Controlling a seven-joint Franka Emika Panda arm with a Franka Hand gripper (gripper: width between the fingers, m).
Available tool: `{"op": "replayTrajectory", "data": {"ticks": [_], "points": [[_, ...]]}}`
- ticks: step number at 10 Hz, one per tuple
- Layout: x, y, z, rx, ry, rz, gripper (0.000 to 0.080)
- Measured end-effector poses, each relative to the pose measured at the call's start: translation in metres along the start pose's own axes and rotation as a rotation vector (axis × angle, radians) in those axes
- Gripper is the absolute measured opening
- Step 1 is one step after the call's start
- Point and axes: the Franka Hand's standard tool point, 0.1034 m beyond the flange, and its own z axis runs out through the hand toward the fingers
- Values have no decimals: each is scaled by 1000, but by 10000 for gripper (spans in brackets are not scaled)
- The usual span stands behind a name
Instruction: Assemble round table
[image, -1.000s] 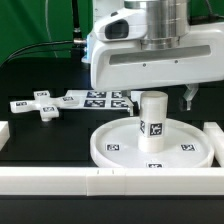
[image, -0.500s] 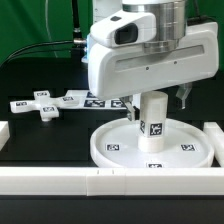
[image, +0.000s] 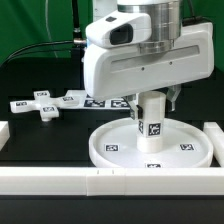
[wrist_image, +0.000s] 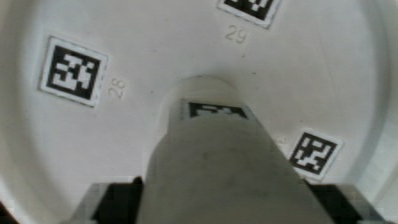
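Observation:
The large round disc (image: 112, 152) lies flat on the black table. The short cylindrical leg (image: 151, 124) stands upright at its middle. My gripper (image: 153, 100) is over the leg's top, with one finger on each side. In the wrist view the leg (wrist_image: 222, 150) runs up between my dark fingers (wrist_image: 118, 202), over the disc (wrist_image: 125, 120). The jaws flank the leg closely and are closed on it. The cross-shaped foot (image: 42, 104) lies on the table at the exterior view's left, apart from the disc.
The marker board (image: 100, 99) lies behind the disc, partly hidden by my hand. White border rails run along the front (image: 100, 181), with short pieces at the exterior view's right (image: 214, 133) and left (image: 4, 130).
My hand has moved a little to the exterior view's left, so the fingers now straddle the leg's top. The leg and disc have shifted slightly the same way; the foot has not moved.

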Motion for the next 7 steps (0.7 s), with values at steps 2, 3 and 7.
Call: {"op": "replayTrajectory", "data": {"ticks": [2,3,7], "points": [[0,0,0,0,0,15,409],[1,-2,0,5,3,89,409],[2,1,-1,21,8,407,409]]}}
